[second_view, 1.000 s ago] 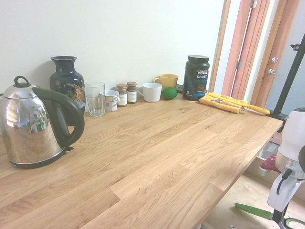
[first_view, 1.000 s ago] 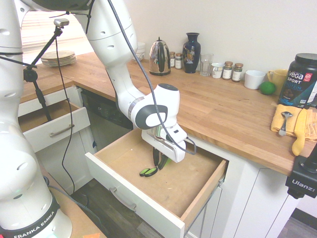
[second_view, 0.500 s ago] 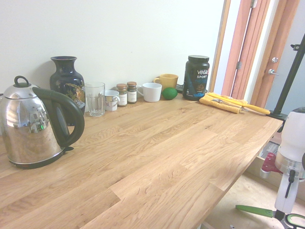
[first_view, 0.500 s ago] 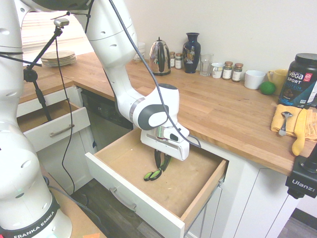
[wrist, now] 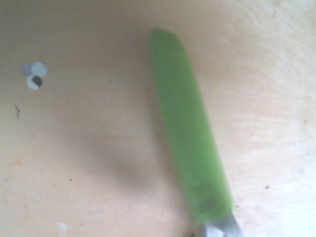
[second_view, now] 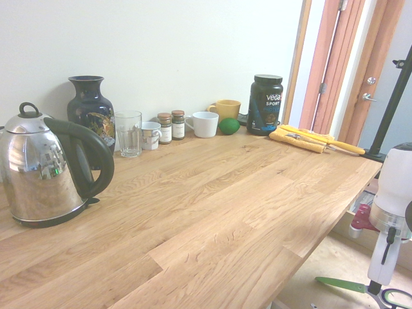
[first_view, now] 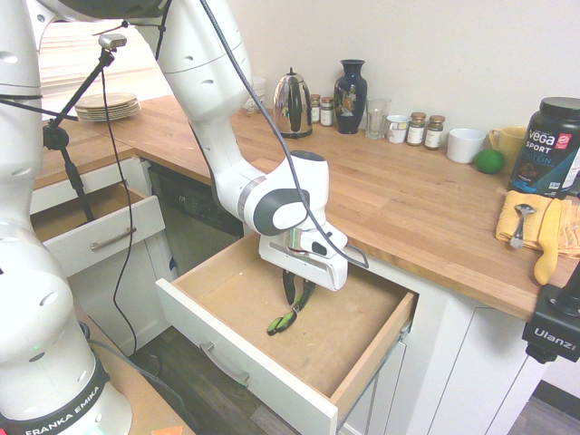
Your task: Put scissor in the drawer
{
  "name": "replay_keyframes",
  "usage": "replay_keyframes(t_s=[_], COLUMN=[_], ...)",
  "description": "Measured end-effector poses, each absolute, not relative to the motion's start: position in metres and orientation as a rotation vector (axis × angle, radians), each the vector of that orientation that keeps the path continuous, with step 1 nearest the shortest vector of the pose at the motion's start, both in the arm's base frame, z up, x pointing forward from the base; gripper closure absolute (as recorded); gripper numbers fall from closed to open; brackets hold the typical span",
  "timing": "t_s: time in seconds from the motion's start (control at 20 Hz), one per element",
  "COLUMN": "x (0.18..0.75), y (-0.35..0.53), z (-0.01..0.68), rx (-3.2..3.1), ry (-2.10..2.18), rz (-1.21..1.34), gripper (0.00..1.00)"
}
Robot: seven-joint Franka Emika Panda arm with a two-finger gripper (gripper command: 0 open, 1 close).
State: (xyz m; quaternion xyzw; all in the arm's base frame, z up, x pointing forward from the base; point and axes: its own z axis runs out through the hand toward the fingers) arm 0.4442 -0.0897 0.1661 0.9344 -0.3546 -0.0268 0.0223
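The scissor [first_view: 283, 319], with green handle loops, hangs tilted inside the open wide drawer [first_view: 243, 361], its loops low over the brown bottom board. My gripper [first_view: 292, 302] reaches down into the drawer and is shut on the scissor's upper part. The second exterior view shows the gripper [second_view: 374, 288] at the bottom right with the scissor's green tip [second_view: 340, 284] sticking out to the left. In the wrist view, the scissor shows as a blurred green bar [wrist: 187, 143] over the drawer's bottom board [wrist: 74, 163].
A smaller open drawer [first_view: 101, 237] stands to the left. The wooden counter [first_view: 408, 199] behind carries a kettle [first_view: 292, 104], a dark vase [first_view: 351, 83], jars, mugs, a green ball [first_view: 490, 160], a black tub [first_view: 548, 145] and a yellow cloth [first_view: 535, 227] with a spoon.
The gripper has shifted a little sideways in the drawer with the scissor. The green loops have swung down and now show edge-on near the bottom board.
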Motion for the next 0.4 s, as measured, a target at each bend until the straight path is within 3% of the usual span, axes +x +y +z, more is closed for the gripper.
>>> replay_keyframes(t_s=[0.4], x=[0.4496], y=[-0.0908], z=[0.1751], rx=[2.897], ry=[-1.126], rz=[-0.052], gripper=[0.00])
